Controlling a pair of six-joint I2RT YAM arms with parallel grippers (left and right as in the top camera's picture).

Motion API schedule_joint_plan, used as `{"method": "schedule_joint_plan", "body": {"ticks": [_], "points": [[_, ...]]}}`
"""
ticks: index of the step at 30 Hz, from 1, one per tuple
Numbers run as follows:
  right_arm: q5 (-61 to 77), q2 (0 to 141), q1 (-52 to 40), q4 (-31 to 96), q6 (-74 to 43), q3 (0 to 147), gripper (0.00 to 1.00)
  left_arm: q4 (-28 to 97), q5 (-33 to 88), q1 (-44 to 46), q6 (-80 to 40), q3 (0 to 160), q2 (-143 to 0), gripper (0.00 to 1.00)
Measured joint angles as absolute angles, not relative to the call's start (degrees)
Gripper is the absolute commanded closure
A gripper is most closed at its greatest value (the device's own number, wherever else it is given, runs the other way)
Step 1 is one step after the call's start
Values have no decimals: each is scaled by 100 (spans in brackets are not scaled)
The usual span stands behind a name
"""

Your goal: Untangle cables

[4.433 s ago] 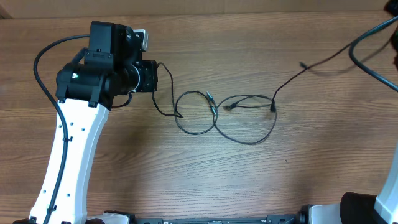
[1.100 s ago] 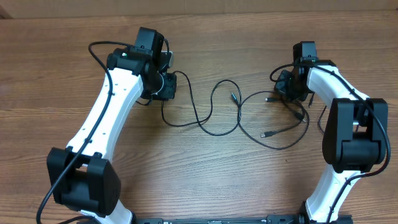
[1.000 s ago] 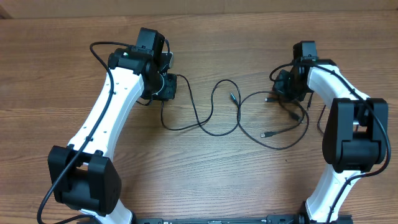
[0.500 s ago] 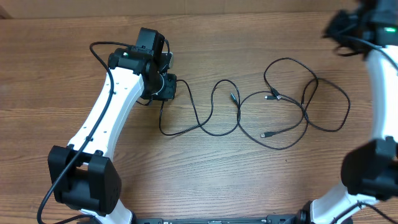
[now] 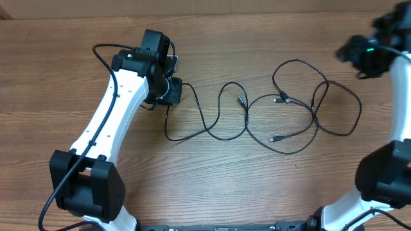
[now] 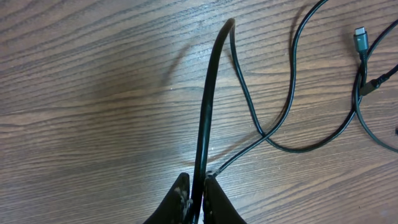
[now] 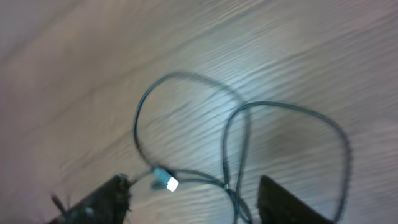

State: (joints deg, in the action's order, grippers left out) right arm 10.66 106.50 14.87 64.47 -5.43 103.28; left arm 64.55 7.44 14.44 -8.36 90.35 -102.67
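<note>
Pinching a cable (image 6: 207, 112) — left gripper (image 6: 196, 186), right gripper (image 7: 189, 200) spread wide

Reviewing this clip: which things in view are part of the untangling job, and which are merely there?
Part of the job:
- thin black cables, looped and crossing
- left pincer, shut on one of them
- right pincer, open, holding nothing

Merely there:
- wooden table
- thick black wire on the left arm
</note>
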Motion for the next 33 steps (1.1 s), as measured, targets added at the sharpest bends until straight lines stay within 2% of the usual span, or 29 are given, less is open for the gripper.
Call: {"method": "schedule_joint_plan", "body": {"ticks": [6, 13, 26, 33], "points": [[1035, 10652, 585, 5649, 648, 9244, 34, 6469, 744, 1444, -836, 9035, -10267, 91], [1009, 10652, 89, 4215, 1472, 8023, 35, 6471, 744, 1444, -836, 9035, -10267, 91], [1004, 10656, -117, 2080, 1586, 6567, 32, 6482, 744, 1444, -836, 9035, -10267, 92], [1004, 10667, -117, 1660, 1518, 6257, 33, 6580, 744, 1444, -836, 9035, -10267, 92]]}}
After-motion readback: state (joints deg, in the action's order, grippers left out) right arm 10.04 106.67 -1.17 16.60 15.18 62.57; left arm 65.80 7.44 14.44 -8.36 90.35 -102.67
